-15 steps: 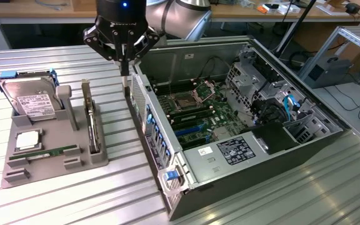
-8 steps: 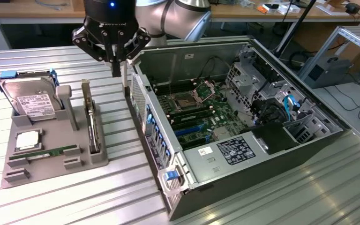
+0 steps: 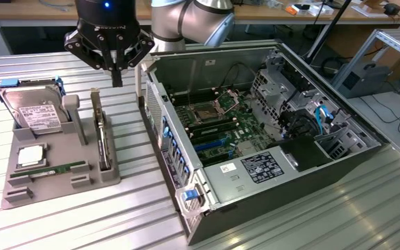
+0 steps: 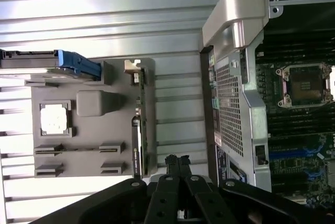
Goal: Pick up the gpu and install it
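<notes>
Nearest in the exterior view, a ribbed silver metal table [image 3: 82, 224] carries a dark grey steel computer case [image 3: 193, 219] lying on its side with the panel off, so the green motherboard [image 3: 221, 130] inside faces up. At the exterior view's left of the case, just beside it, sits a flat grey plastic tray [image 3: 61, 188] with moulded slots. In its near part lie a narrow green memory stick [image 3: 54, 170] and a square silver processor chip [image 3: 31, 156]; farther back a silver, white-labelled hard drive [image 3: 39, 113] leans in a blue carrier. The gpu [image 3: 102, 138], a thin black rectangular card with a silver metal bracket at its far end, stands on its long edge in the tray's slot on the side closest to the case (in the wrist view the gpu [image 4: 140, 124] shows edge-on, running along the tray's border). Above and just beyond that bracket end hang the black jaws, their fingertips [image 3: 117, 78] pressed together with nothing between them, apart from the card and not touching it. Behind them rises the silver and grey jointed arm [image 3: 193, 21]. Farthest off stand wooden benches [image 3: 19, 13] with cables on them, and at the exterior view's right an aluminium frame [image 3: 398, 32]
</notes>
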Controlling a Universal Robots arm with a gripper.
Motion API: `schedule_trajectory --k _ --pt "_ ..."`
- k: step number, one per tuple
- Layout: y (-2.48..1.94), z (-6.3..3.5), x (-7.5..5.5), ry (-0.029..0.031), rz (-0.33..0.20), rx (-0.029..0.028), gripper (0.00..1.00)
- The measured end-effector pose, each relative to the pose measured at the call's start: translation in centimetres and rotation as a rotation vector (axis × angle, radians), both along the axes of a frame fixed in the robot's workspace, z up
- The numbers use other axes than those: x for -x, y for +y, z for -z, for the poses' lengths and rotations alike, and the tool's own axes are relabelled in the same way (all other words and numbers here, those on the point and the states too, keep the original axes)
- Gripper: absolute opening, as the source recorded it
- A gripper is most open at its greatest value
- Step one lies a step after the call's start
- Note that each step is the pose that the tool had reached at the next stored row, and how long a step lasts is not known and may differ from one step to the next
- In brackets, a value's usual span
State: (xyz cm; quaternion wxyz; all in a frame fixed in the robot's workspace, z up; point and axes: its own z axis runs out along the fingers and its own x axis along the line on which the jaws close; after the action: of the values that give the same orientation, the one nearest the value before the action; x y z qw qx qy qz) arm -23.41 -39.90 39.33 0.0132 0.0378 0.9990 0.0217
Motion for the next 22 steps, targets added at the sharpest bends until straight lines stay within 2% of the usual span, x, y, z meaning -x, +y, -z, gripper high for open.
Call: schedule_trajectory --k 8,19,20,21,22 --pt "0.0 0.0 2.5 0.0 0.0 0.0 0.11" --pt "0.0 0.0 2.6 0.0 0.0 0.0 0.11" --pt "0.0 0.0 2.6 0.0 0.0 0.0 0.17" --pt "0.0 0.0 2.6 0.0 0.0 0.0 0.3" --pt "0.0 0.0 2.6 0.0 0.0 0.0 0.36"
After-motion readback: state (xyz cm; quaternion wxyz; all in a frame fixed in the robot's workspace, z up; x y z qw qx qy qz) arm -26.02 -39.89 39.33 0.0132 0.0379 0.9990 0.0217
